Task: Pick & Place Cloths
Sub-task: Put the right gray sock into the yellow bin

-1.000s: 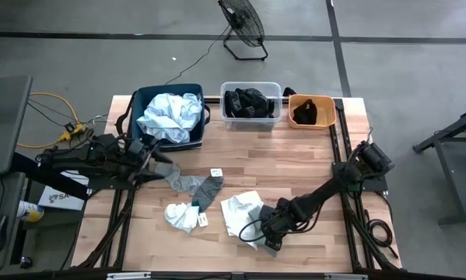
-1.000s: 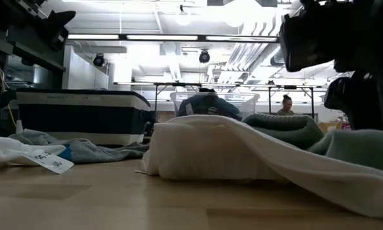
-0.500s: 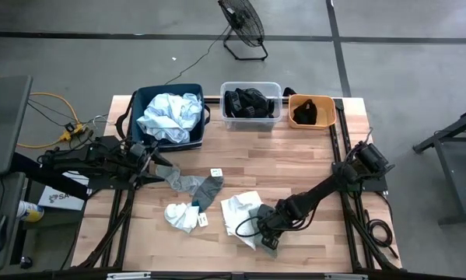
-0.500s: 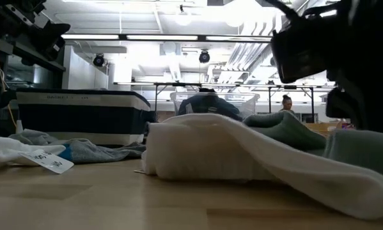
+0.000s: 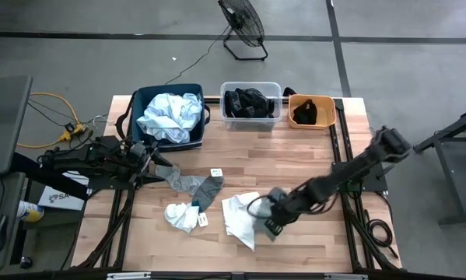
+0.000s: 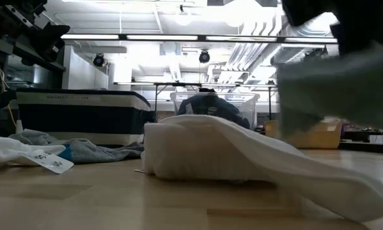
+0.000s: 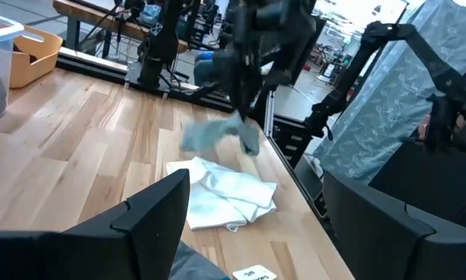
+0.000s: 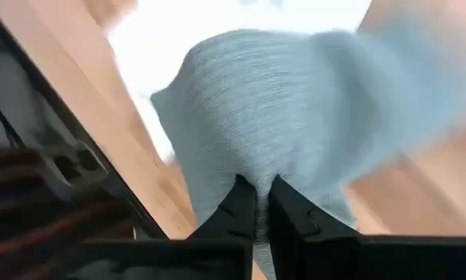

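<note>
Butcher-block table (image 5: 295,152) under a concrete-floored workshop carries the scattered cloths. At its near middle the right gripper (image 5: 270,223) has its fingers pressed together on a grey sock (image 8: 295,117), which hangs pinched and lifted just above the white cloth (image 5: 239,214); the left wrist view shows the sock (image 7: 217,134) dangling clear over that folded white piece (image 7: 221,194). Further left lie a white garment with a tag (image 5: 182,215) and a grey sock pair (image 5: 190,185) flat on the wood. Beside those, at the table's left edge, the left gripper (image 5: 145,158) waits with its fingers spread and nothing between them. Along the far edge stand a navy bin (image 5: 139,101) holding a pale blue garment (image 5: 170,115), a clear tub (image 5: 250,85) of black cloths and an orange tub (image 5: 312,111).
</note>
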Robot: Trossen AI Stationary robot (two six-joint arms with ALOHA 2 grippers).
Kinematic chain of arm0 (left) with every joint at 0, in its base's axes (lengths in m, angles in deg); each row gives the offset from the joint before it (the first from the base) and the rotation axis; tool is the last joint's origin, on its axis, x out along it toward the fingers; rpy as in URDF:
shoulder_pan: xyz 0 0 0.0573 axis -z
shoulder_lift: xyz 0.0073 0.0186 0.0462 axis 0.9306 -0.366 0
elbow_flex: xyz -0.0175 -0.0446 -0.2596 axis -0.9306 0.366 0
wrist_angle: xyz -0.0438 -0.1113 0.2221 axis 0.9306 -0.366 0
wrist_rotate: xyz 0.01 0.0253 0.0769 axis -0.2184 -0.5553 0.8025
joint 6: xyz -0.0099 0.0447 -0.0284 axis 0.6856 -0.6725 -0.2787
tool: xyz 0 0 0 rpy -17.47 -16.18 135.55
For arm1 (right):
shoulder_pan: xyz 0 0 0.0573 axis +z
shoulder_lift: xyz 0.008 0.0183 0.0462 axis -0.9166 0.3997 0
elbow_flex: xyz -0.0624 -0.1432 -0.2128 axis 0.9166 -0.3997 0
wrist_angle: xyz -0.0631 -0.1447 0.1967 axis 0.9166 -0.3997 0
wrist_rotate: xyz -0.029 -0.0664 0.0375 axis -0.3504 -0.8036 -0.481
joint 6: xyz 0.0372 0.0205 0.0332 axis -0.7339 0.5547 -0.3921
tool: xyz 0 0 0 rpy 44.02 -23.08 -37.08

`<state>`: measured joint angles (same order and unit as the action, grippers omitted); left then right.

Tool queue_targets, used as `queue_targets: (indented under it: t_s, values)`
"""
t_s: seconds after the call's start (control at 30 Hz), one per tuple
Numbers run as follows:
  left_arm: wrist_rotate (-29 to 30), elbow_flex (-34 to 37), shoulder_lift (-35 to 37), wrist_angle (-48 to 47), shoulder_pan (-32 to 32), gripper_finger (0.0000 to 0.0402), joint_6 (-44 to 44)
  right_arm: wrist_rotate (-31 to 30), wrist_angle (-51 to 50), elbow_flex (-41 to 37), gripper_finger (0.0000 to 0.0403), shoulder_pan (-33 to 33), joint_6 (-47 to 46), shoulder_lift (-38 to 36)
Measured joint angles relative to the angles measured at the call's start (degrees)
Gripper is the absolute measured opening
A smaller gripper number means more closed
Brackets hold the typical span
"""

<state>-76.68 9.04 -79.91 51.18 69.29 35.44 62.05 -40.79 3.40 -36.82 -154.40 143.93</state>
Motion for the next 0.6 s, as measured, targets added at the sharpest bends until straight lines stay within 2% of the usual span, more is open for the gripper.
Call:
queue_targets:
  t_s: [0.23, 0.43, 0.6]
  values:
    - [0.31, 0.00, 0.00, 0.27, 0.01, 0.0290, 0.24, -16.79, -11.23, 0.09, 0.0005, -3.02, -1.65, -12.12]
    - [1.09, 0.00, 0.00, 0.27, 0.01, 0.0290, 0.80, -30.79, -18.81, 0.11, 0.0005, -9.62, -1.48, -18.56]
    - [5.80, 0.00, 0.00, 0.12, 0.01, 0.0290, 1.95, -34.81, -30.00, 0.17, 0.0005, -18.35, -4.08, -20.81]
